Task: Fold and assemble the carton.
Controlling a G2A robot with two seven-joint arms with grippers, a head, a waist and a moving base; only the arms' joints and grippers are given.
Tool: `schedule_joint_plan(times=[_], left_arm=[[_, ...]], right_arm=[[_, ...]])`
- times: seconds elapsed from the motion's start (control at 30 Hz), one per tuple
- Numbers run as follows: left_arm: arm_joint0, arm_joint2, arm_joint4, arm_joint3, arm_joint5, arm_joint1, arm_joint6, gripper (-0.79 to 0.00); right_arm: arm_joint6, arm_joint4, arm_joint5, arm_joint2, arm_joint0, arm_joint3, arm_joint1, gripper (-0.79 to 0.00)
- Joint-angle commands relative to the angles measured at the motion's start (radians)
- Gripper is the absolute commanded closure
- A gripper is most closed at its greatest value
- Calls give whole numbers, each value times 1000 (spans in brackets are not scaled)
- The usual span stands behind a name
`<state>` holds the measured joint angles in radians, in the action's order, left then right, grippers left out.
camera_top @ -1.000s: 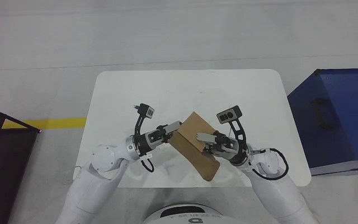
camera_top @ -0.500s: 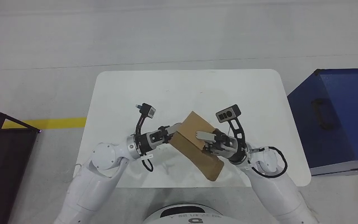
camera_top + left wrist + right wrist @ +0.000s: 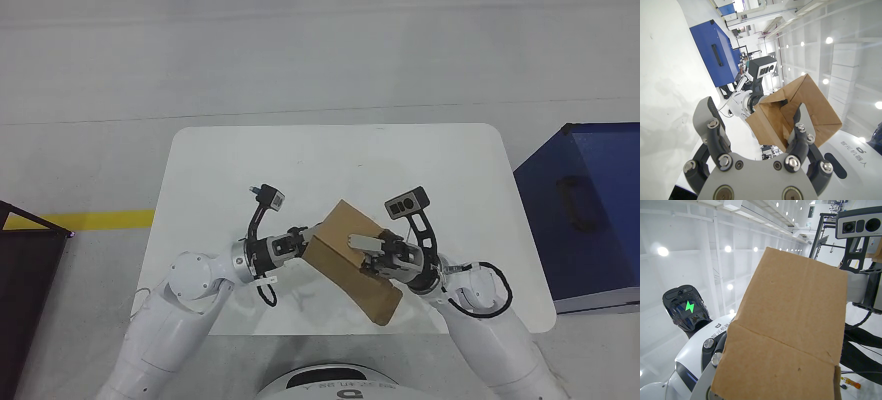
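A brown carton (image 3: 350, 262) is held tilted above the front middle of the white table (image 3: 300, 160). My right gripper (image 3: 366, 250) is shut on one carton wall; one finger (image 3: 714, 362) shows beside the large panel (image 3: 791, 323). My left gripper (image 3: 306, 241) is at the carton's open end. It stands open (image 3: 753, 104), with one finger (image 3: 800, 117) resting against an inner flap of the carton (image 3: 810, 106) and the other finger (image 3: 710, 113) out in free air. A dark fingertip of the right gripper (image 3: 784, 102) shows inside the carton.
A blue crate (image 3: 590, 220) stands on the floor right of the table. A dark frame (image 3: 20, 280) and a yellow floor line (image 3: 90, 218) lie to the left. The table's far half is bare.
My left gripper has pushed a little further toward the carton's open end and its wrist has turned. The carton has shifted slightly toward the right gripper's side.
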<state>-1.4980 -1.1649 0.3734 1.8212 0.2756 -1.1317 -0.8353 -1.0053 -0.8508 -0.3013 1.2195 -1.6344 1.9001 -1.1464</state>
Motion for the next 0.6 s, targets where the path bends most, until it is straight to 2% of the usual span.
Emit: schedule_joint_plan(times=[0.0,0.17,0.57], left_arm=[[1,5,-3,-1,5,0,2,-757],[3,3,-8,3,10,1,9,-785],[1,24,-25,23,5,2,12,-785]], right_arm=[[-2,-1,-1,0,-1,1,0,0],[-4,-2,-3,2,-2,5,0,0],[-10,-2,-9,5,-12,11,0,0]])
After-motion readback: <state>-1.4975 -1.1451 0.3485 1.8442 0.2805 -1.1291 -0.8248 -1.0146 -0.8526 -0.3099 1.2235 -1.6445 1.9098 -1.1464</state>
